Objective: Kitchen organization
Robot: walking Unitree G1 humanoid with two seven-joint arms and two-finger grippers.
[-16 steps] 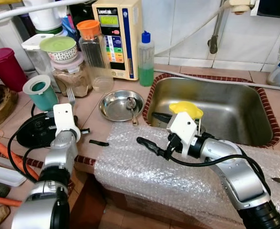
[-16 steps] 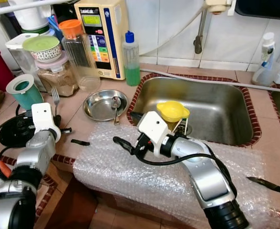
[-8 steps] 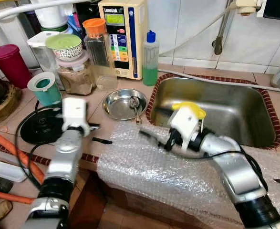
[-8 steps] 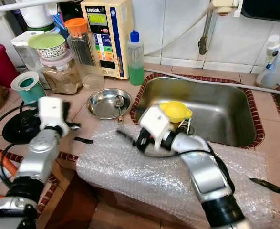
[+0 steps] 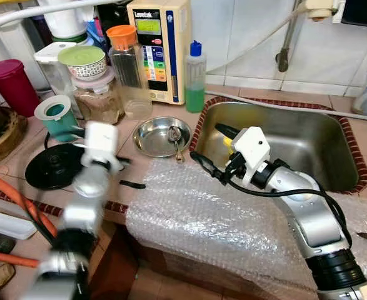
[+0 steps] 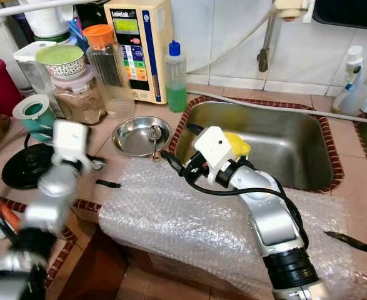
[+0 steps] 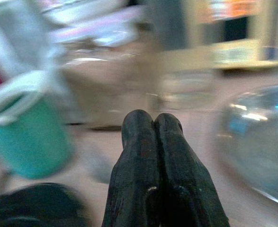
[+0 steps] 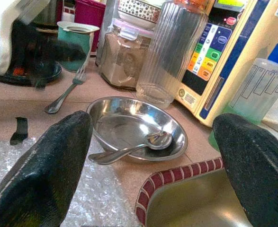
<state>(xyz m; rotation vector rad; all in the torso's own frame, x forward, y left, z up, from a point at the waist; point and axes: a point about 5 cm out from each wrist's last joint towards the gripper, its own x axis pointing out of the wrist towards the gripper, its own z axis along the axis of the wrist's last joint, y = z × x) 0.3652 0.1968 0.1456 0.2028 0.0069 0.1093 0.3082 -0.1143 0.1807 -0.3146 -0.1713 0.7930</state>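
1. Spread wide apart, the two black fingers of the right gripper [image 5: 213, 147] hold nothing; one fingertip [image 5: 197, 159] lies low over the bubble wrap [image 5: 233, 219], the other [image 5: 224, 129] reaches over the near left rim of the sink [image 5: 333, 134].
2. Pressed tight together with nothing between them, the fingers of the left gripper [image 7: 151, 126] point toward the back of the counter; the left arm [image 5: 89, 187] is blurred in the head views.
3. From the right gripper, the steel bowl [image 5: 163, 136] sits at about 10 o'clock on the tiled counter [image 5: 124, 156], just left of the sink.
4. A spoon [image 8: 129, 147] lies inside that bowl, its head on the bowl's floor and its handle over the near rim.
5. A yellow object [image 6: 238, 144] shows behind the right wrist, at the sink's edge.
6. At 9 o'clock from the bowl stands a teal cup [image 5: 57, 117]; a round black lid [image 5: 53, 165] lies flat on the counter nearer the robot than the cup.
7. A fork [image 8: 65, 92] lies on the counter between the cup and the bowl.
8. At 12 o'clock from the bowl stands a clear ribbed jar with an orange cap [image 5: 127, 65], and beside it a jar of brown powder [image 5: 97, 100].
9. A green soap bottle [image 5: 194, 80] stands at 1 o'clock from the bowl, against a cream appliance [image 5: 158, 44].
10. A small black strip [image 5: 133, 184] lies on the counter edge, left of the bubble wrap.
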